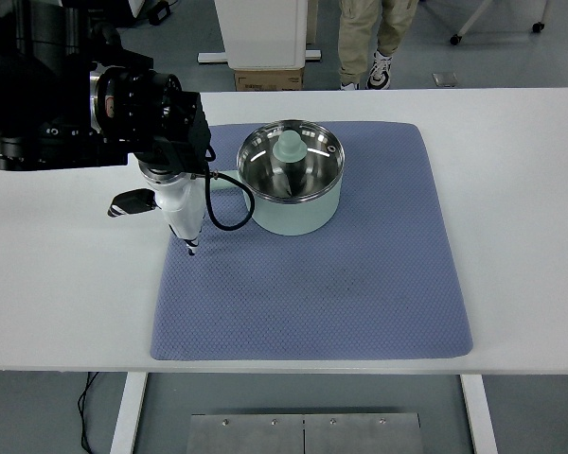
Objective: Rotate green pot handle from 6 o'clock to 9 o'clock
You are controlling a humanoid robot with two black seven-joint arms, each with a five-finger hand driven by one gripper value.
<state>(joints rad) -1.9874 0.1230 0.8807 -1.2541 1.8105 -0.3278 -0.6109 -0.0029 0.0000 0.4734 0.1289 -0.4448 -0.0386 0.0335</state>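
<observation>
Top view looks steeply down on a white desk (pixel 66 293) with a blue-grey textured cloth mat (pixel 360 293) spread across its middle, and toward the mat's far left sits the pale green round metal pot (pixel 292 189), covered by a steel-rimmed glass lid. A pale green knobbed piece (pixel 289 148), likely a lid knob, stands on top of the lid near its middle. The pot's handle cannot be made out clearly; the left side of the pot is where the robot crowds in. Left arm, bulky and black, comes in from the left edge, and the left hand (pixel 173 203), white with dark tips, hangs just left of the pot, pointing down at the mat's left border. A black cable (pixel 229 203) loops from the hand right up against the pot's left wall. Whether the fingers are open or clamped on anything cannot be told from this angle. Beyond the desk, behind the pot, a person's legs in tan trousers (pixel 364 38) and a cardboard box (pixel 268 79) stand on the floor.
</observation>
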